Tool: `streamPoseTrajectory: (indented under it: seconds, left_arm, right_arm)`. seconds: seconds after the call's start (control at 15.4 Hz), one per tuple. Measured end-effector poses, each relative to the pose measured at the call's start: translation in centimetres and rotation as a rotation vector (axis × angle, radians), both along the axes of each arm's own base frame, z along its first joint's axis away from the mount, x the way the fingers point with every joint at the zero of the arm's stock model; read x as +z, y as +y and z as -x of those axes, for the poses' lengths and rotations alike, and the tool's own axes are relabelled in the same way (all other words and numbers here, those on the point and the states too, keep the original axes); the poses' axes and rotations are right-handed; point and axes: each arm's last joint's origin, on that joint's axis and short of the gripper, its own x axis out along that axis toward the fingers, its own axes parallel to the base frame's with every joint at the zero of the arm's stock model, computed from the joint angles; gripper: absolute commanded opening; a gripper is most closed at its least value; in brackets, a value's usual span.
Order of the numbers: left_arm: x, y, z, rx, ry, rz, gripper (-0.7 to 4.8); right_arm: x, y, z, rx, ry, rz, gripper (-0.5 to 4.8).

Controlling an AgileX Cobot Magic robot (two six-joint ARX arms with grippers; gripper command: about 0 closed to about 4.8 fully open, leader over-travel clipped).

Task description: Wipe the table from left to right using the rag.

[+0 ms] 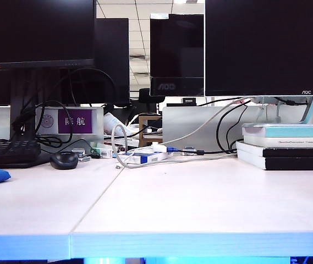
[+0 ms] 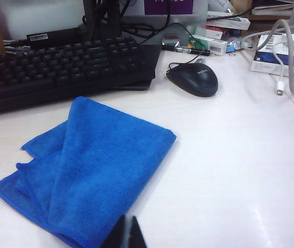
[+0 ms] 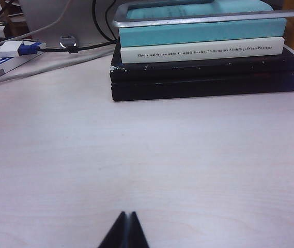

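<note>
Blue rag (image 2: pixel 87 173) lay rumpled near the table's (image 1: pixel 200 203) left edge, before the keyboard (image 2: pixel 59 67). My left gripper (image 2: pixel 127 232) hung over its near hem, fingers pressed together, holding nothing. My right gripper (image 3: pixel 126 231), likewise pinched closed, faced bare white top short of the books (image 3: pixel 203 62).

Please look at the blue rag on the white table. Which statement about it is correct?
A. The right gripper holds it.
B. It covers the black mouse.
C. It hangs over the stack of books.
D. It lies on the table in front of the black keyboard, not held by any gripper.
D: the rag lies rumpled on the table by the keyboard, and the left gripper before it is shut and empty.
</note>
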Motion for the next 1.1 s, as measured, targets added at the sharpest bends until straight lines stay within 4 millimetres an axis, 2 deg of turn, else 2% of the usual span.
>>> streamPoseTrajectory:
  seconds: [0.52, 0.65, 0.91, 0.97, 1.1]
  left_arm:
    - [0.0, 0.0, 0.0, 0.001, -0.005, 0.004, -0.04]
    - [0.7, 0.1, 0.0, 0.026, -0.049, 0.044, -0.04]
    - [5.4, 0.5, 1.0, 0.157, -0.234, 0.089, -0.04]
    - [6.7, 0.6, 1.2, 0.193, -0.254, 0.090, -0.04]
    - [8.8, 0.7, 1.1, 0.243, -0.260, 0.087, -0.04]
  right_arm:
    - [0.1, 0.0, 0.0, 0.000, -0.011, -0.002, -0.02]
    - [1.5, 0.0, 0.0, -0.006, -0.120, -0.056, -0.01]
    - [7.6, -0.3, 1.6, -0.095, -0.320, -0.211, -0.02]
    - [10.2, -0.4, 2.3, -0.109, -0.380, -0.232, -0.02]
    - [13.8, -0.5, 2.7, -0.116, -0.440, -0.242, -0.01]
